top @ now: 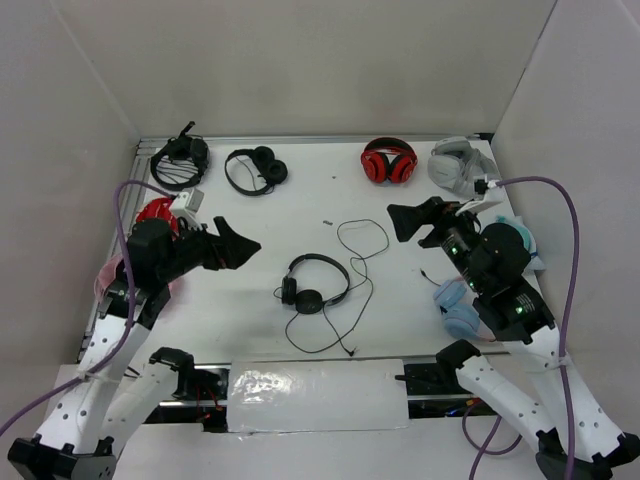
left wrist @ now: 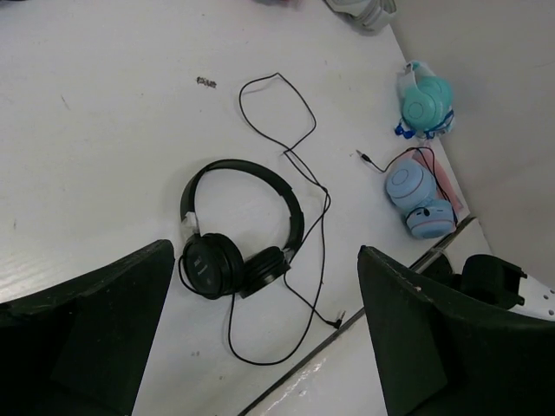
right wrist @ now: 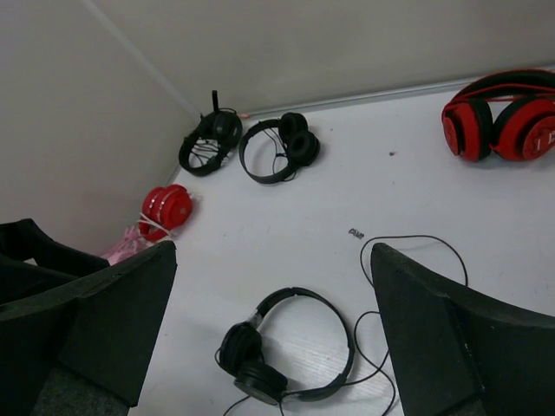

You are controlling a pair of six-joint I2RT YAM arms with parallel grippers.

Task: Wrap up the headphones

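Find the headphones (top: 308, 298) lying flat on the table (top: 300, 200), between the two grippers and a little nearer the bases than either set of fingertips, touched by neither. Note the ear cups (left wrist: 212, 264) folded together at the near end of the band. Follow the cable (left wrist: 327, 211) off toward the right gripper's side, through one wide loop farther out, then back to its plug (left wrist: 338, 322) just short of the table's front edge.

Read the left gripper (top: 240, 238) as spread wide and empty, and the right gripper (top: 410, 225) likewise parted with nothing between its fingers, both held above the surface.

Treat the step as the first approach. Probably best to steady the cups with the left gripper, the closer of the two, and to take the cable close to the cups with the right, not out at the far loop. Wind from there for orderly slack. Avoid dragging the plug over the front edge toward the clear sheet (top: 318, 395), a likely snag.

For room, count on bare surface ahead of both sets of fingers. Mind the pale blue headphones (top: 460, 305) close beside the right arm, with a thin lead of their own lying near the black cable. Leave alone the red headphones (top: 388, 162), the second black pair (top: 256, 168) and the mic headset (top: 180, 160), all well beyond, along the back wall.
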